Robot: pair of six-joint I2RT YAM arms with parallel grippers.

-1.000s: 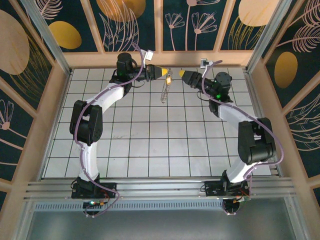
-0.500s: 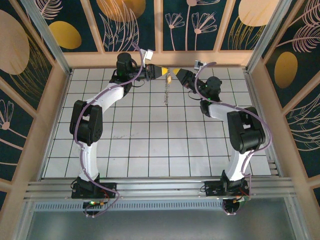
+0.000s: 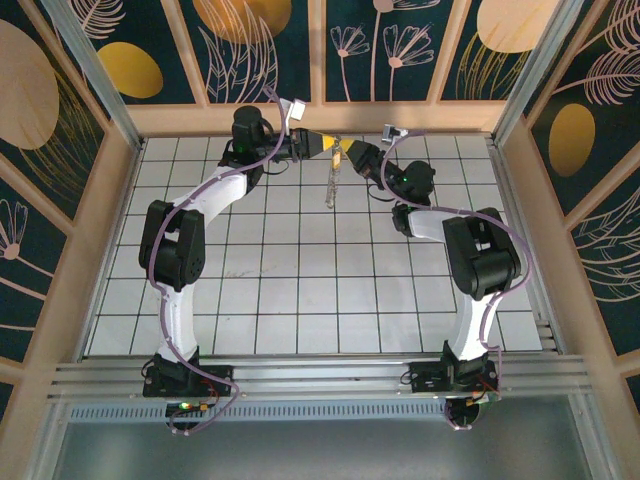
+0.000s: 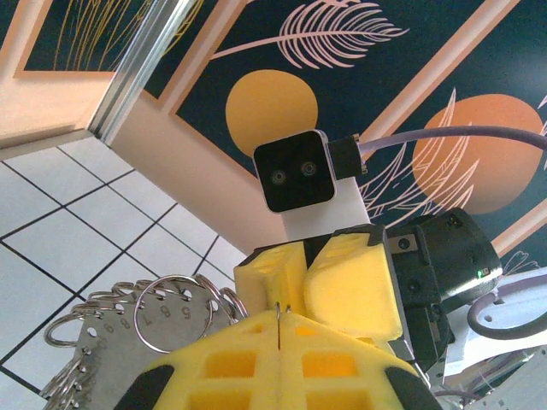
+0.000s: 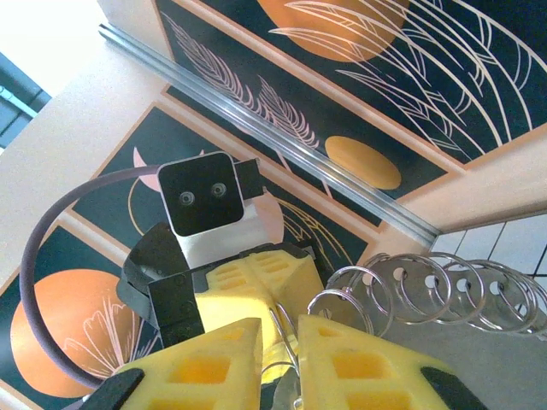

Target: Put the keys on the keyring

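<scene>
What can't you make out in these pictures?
- Top view: the hanging metal piece is too small to tell key from ring.
- Left wrist view: the ringed plate is cut by the bottom edge and the left gripper.
- Right wrist view: right gripper hides where the wire ends.

The surface [image 3: 300, 290] is white and is divided by thin dark lines into square tiles. A frame of light wood [image 3: 320, 118] runs along its far edge, in the upper part of the top view. Behind it stand dark blue panels [image 3: 400, 50] with orange discs [image 3: 130, 70] and pale line drawings of feathers and flowers. Aluminium posts [image 3: 85, 60] rise slanted in the upper left and the upper right corner. Along the bottom of the frame lies an aluminium rail [image 3: 320, 375], and below it a grey strip [image 3: 320, 445].

In the left wrist view an orange disc [image 4: 272, 111] stands at upper centre, under a pale feather [image 4: 329, 34].
</scene>
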